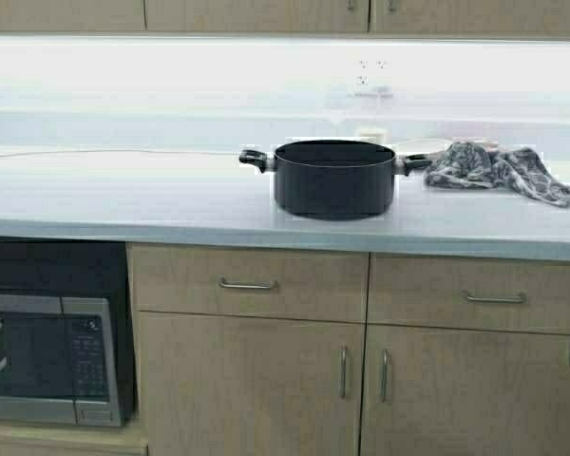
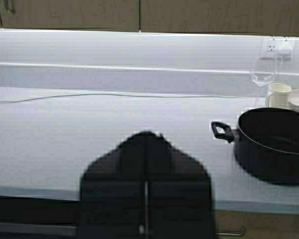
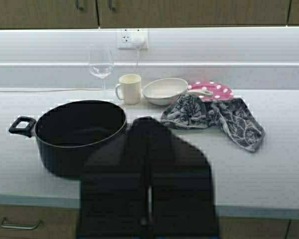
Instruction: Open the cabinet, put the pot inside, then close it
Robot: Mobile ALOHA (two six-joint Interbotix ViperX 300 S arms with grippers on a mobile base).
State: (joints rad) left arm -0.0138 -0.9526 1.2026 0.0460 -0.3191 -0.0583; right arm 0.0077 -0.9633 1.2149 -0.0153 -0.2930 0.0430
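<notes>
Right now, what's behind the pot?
Behind the pot, toward the wall: a wine glass, a cream mug and a white frying pan. A patterned cloth lies beside. In the high view the pot hides only part of them.

Mug (image 3: 129,88), frying pan, wineglass (image 3: 101,64), patterned cloth (image 3: 214,118).

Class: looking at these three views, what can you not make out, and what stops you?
- Cabinet: every view's top edge cuts it off; inside unseen.
- Pot: right wrist view, the right gripper covers its near side.
- Left gripper: fingers shut, hiding the counter edge behind.
</notes>
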